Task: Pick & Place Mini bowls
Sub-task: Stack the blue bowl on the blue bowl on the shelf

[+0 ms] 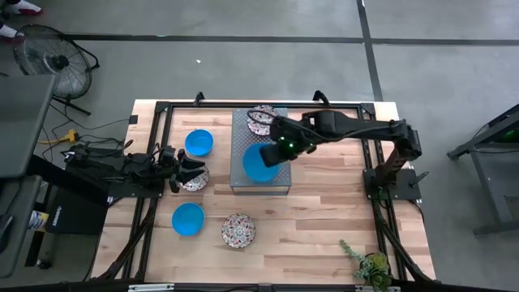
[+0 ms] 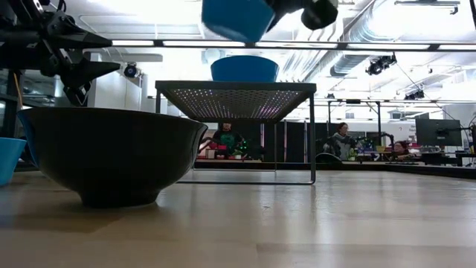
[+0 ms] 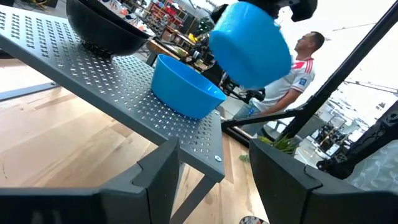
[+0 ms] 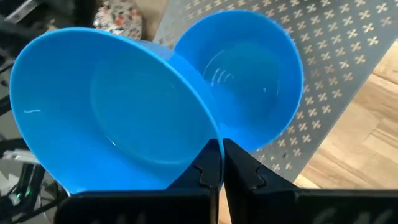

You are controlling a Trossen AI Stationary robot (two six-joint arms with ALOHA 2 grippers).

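Blue plastic fills the right wrist view: the right gripper (image 4: 221, 163) pinches the rim of a blue bowl (image 4: 106, 112) between its two dark fingers, which are pressed together on the thin wall, so the bowl hangs tilted from one edge. Directly under it a second blue bowl (image 4: 249, 81) sits upright on the grey perforated slab (image 4: 336, 68), and I judge that the held bowl is kept above this one so that it can be lowered into it as a stack. In the high view the right arm reaches from its base at the right side of the table, stretched nearly flat across to the slab, with the wrist bent down over the slab's near half. At the slab's far end stands at least one patterned bowl (image 1: 261, 120); the arm covers part of it, so perhaps there are two. The left gripper (image 1: 188, 170) waits raised at the left side of the table, its fingers spread, above another patterned bowl (image 1: 195, 180) but not closed on it. On the wood lie three more bowls: a blue one (image 1: 199, 142) beyond the left gripper, a blue one (image 1: 188, 218) nearer the front edge, and a patterned one (image 1: 239, 230) beside it.
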